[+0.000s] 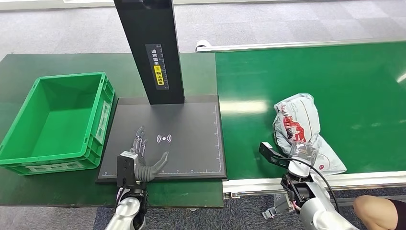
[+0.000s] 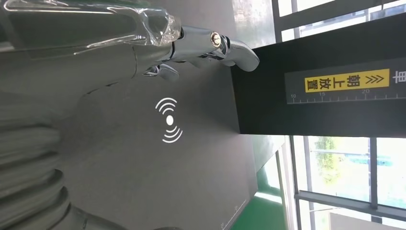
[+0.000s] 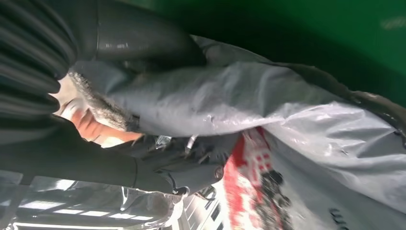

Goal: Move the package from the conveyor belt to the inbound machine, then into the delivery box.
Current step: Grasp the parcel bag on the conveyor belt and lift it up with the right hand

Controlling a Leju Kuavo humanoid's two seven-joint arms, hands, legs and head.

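1. While the package (image 1: 303, 132), a crumpled grey poly bag w/ red print, lies on the green conveyor belt (image 1: 354, 81) near its front edge, the right hand (image 1: 298, 152) is on its near end; the right wrist view shows thumb and fingers (image 3: 191, 172) closing round a fold of the plastic, so I'd call it held, tho not lifted.
2. Best approach, imo: get a deep bunch of film, not just a loose flap, since the bag is slippery and floppy; lift straight up before swinging left.
3. Next stop is the inbound machine (image 1: 167, 139), its black pad just left of the belt; aim for the wave mark.
4. Left hand (image 1: 143, 160) hovers above that pad, fingers spread wide, holding nothing; prob needs to clear off.
5. Delivery box (image 1: 95, 120), green crate, sits further left.
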